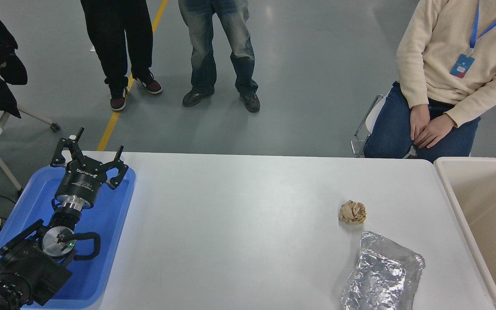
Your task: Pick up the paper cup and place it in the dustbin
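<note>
White table: brown paper ball beside foil bag, near dustbin.

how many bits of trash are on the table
2. A paper ball lies right of centre, and a foil bag lies just nearer the robot, at the front edge. No cup shows; the dustbin is partly cut off.

White surface, plain, no pattern. At its left edge: blue tray, solid colour; over it my left hand, black, with a silver ring behind it. Right of the surface: dustbin, cream-beige. On the surface near the dustbin: paper ball, mottled brown and tan; foil bag, crinkled silver.
</note>
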`<act>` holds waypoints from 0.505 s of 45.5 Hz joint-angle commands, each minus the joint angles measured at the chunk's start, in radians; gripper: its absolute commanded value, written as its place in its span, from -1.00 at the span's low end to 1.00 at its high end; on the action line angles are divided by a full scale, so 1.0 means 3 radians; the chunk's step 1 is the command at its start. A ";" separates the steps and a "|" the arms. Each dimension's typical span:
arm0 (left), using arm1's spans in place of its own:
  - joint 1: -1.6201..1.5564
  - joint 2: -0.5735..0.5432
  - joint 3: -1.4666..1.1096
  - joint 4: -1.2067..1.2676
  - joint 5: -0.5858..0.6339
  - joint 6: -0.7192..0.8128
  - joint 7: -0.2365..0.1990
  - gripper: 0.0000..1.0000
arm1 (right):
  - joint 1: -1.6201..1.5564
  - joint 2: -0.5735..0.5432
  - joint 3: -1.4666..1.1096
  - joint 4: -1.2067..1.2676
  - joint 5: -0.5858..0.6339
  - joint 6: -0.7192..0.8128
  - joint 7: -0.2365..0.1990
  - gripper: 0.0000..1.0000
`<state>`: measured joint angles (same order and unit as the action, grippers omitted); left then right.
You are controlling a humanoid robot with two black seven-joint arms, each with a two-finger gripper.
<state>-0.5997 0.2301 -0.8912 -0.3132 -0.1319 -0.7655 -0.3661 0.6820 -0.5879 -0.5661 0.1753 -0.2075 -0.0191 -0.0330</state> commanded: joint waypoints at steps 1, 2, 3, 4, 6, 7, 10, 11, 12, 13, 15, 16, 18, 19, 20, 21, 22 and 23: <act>0.0000 0.0000 0.0000 0.0001 0.0000 0.0000 0.0003 1.00 | -0.0018 0.0063 0.0015 -0.0012 -0.0009 -0.0263 -0.0018 -0.14; 0.0000 0.0000 0.0000 -0.0004 0.0000 0.0000 -0.0002 1.00 | -0.0018 0.0068 0.0015 -0.0012 -0.0009 -0.0314 -0.0018 0.03; 0.0000 0.0000 0.0000 -0.0004 0.0000 0.0000 -0.0002 1.00 | -0.0018 0.0073 0.0020 -0.0012 -0.0014 -0.0365 -0.0018 0.18; 0.0000 0.0000 0.0000 0.0001 0.0000 0.0000 0.0003 1.00 | -0.0018 0.0078 0.0026 -0.0012 -0.0009 -0.0422 -0.0018 0.28; 0.0000 0.0000 0.0000 0.0001 0.0000 0.0000 -0.0002 1.00 | -0.0018 0.0093 0.0031 -0.0006 -0.0009 -0.0509 -0.0018 0.42; 0.0000 0.0000 0.0000 0.0001 0.0000 0.0000 0.0003 1.00 | -0.0018 0.0108 0.0031 -0.0006 -0.0009 -0.0540 -0.0018 0.46; 0.0000 0.0000 0.0000 0.0001 0.0000 0.0000 -0.0002 1.00 | -0.0018 0.0134 0.0036 -0.0006 -0.0004 -0.0576 -0.0018 0.55; 0.0000 0.0000 0.0000 -0.0004 0.0000 0.0000 0.0003 1.00 | -0.0018 0.0139 0.0036 -0.0006 -0.0004 -0.0581 -0.0018 0.58; 0.0000 0.0000 0.0000 0.0001 0.0000 0.0000 0.0003 1.00 | -0.0013 0.0139 0.0036 -0.0006 -0.0004 -0.0581 -0.0018 0.60; 0.0000 0.0000 0.0000 0.0001 0.0000 0.0000 -0.0002 1.00 | -0.0008 0.0139 0.0041 -0.0006 -0.0004 -0.0581 -0.0018 0.61; 0.0000 0.0000 0.0000 0.0001 0.0000 0.0000 -0.0002 1.00 | -0.0003 0.0144 0.0041 -0.0006 -0.0004 -0.0581 -0.0018 0.62; 0.0000 0.0000 0.0000 0.0001 0.0000 0.0000 0.0003 1.00 | 0.0002 0.0139 0.0041 -0.0006 -0.0004 -0.0581 -0.0018 0.62; 0.0000 0.0000 0.0000 0.0001 0.0000 0.0000 0.0003 1.00 | 0.0017 0.0144 0.0041 -0.0006 0.0001 -0.0581 -0.0018 0.63; 0.0000 0.0000 0.0000 0.0001 0.0000 0.0000 0.0003 1.00 | 0.0022 0.0144 0.0041 -0.0006 0.0001 -0.0586 -0.0018 0.65; 0.0000 0.0000 0.0000 0.0001 0.0000 0.0000 0.0003 1.00 | 0.0022 0.0144 0.0041 -0.0006 0.0001 -0.0586 -0.0018 0.70; 0.0000 0.0000 0.0000 0.0001 0.0000 0.0000 0.0003 1.00 | 0.0028 0.0144 0.0041 -0.0006 0.0001 -0.0596 -0.0018 0.74; 0.0000 0.0000 0.0000 -0.0004 0.0000 0.0000 0.0003 1.00 | 0.0033 0.0144 0.0041 -0.0006 0.0006 -0.0596 -0.0018 0.76; 0.0000 0.0000 -0.0005 0.0001 0.0000 0.0000 0.0003 1.00 | 0.0048 0.0144 0.0041 -0.0006 0.0007 -0.0596 -0.0018 0.77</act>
<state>-0.5998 0.2301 -0.8912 -0.3132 -0.1319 -0.7655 -0.3651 0.6827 -0.5518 -0.5559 0.1733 -0.2089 -0.1708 -0.0379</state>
